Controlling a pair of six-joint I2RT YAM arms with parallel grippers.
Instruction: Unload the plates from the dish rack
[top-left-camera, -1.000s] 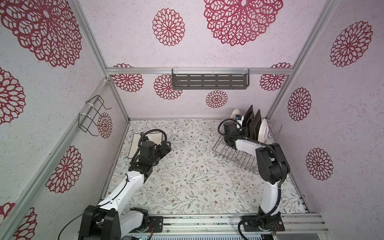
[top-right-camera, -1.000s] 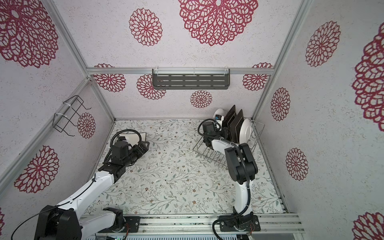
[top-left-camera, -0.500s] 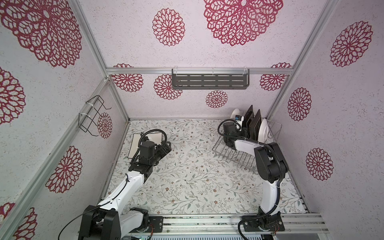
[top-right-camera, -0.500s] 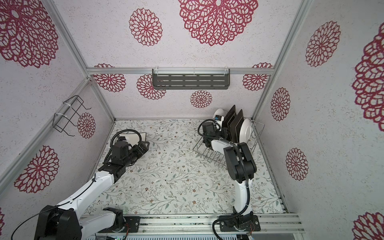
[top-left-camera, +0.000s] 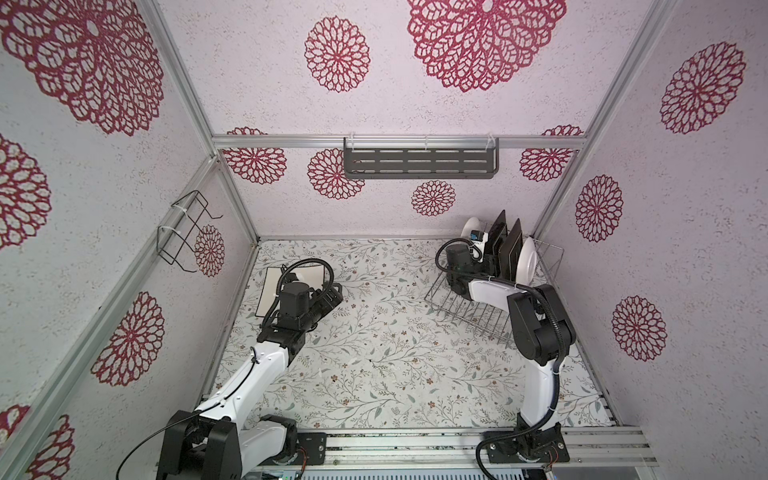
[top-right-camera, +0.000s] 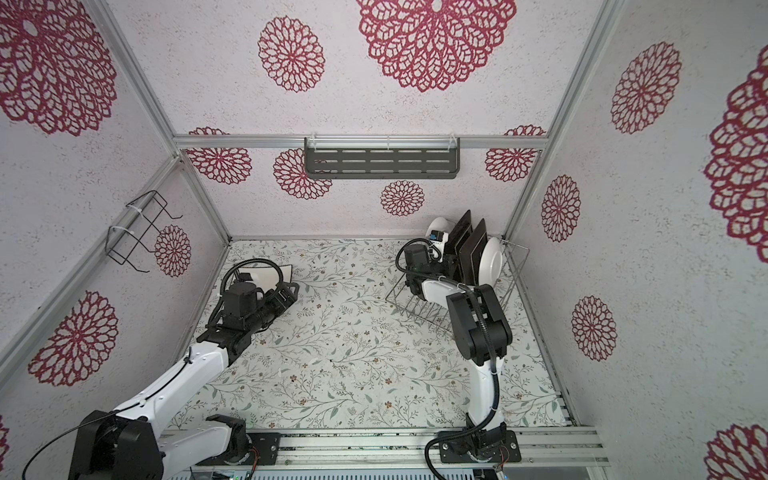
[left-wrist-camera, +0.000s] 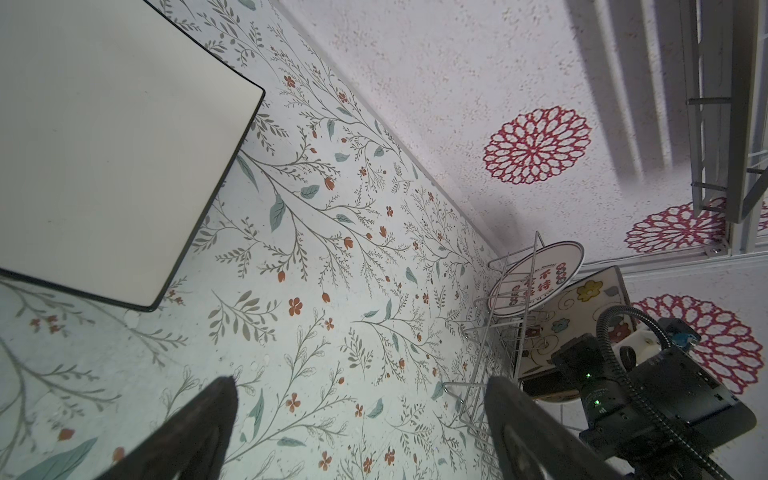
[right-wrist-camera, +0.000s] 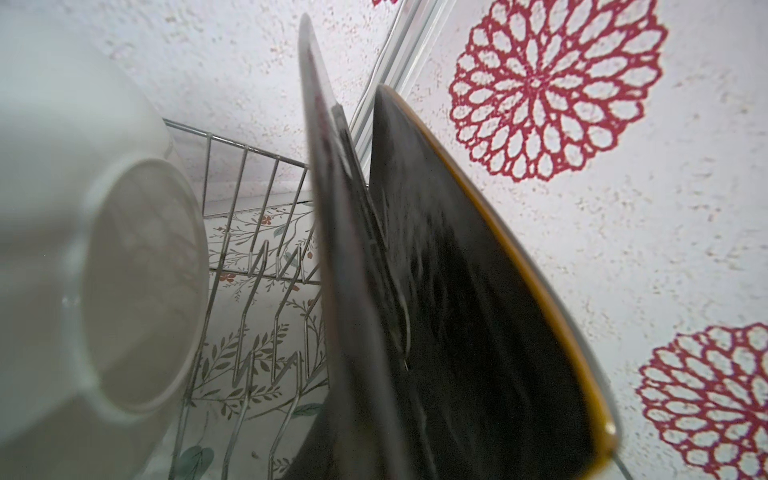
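The silver dish rack (top-left-camera: 469, 307) stands at the back right and holds several upright plates. From its left end they are a round white one with red characters (left-wrist-camera: 536, 276), two square dark-backed ones (top-left-camera: 498, 237) (top-left-camera: 512, 249), and a round white one (top-left-camera: 527, 259). My right gripper (top-left-camera: 487, 262) reaches into the rack at the nearer dark-backed plate (right-wrist-camera: 353, 270), whose edge runs straight down between the jaws. The fingers themselves are lost in the dark. A square white plate (top-left-camera: 272, 291) lies flat at the left. My left gripper (top-left-camera: 334, 293) hovers open and empty beside it.
A dark grey slotted shelf (top-left-camera: 419, 164) hangs on the back wall, and a black wire holder (top-left-camera: 183, 232) hangs on the left wall. The rack sits close to the back wall and the right wall. Floral table surface lies between the two arms.
The right arm's elbow has shifted slightly while its gripper stays at the dark-backed plate. The left arm and the plates have not visibly moved.
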